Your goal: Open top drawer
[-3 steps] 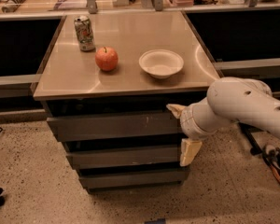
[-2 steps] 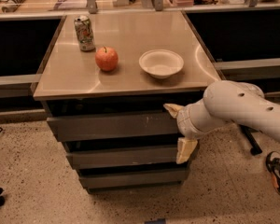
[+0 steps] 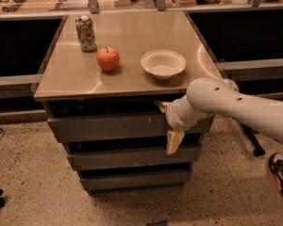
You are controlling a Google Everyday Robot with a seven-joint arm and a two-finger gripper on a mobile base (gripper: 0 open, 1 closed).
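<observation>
Leftward shift of gripper (image 3: 167, 124) along the face of the top drawer (image 3: 108, 126) over the last second: away from the front right corner of the counter (image 3: 141, 27), closer to the pale scratches right of centre. Now level with the drawer front, just below the counter's front edge and right of its midpoint. Both fingers (image 3: 174, 142) spread apart, one above the other: upper tip at the dark gap over the drawer's top lip, lower tip hanging past its bottom edge in front of the middle drawer (image 3: 118, 157). Nothing gripped; contact with the metal impossible to confirm. Top drawer unchanged throughout, directly under the front edge of the counter, shut, with no outward travel. Hence, by judgement, alignment still in hand and pulling not begun. Likely next need: a hook of the upper finger behind the handleless lip, then a straight draw outward. Unmoved on top of the counter: can (image 3: 86, 32), apple (image 3: 108, 59) and bowl (image 3: 163, 63), none touching the gripper.
</observation>
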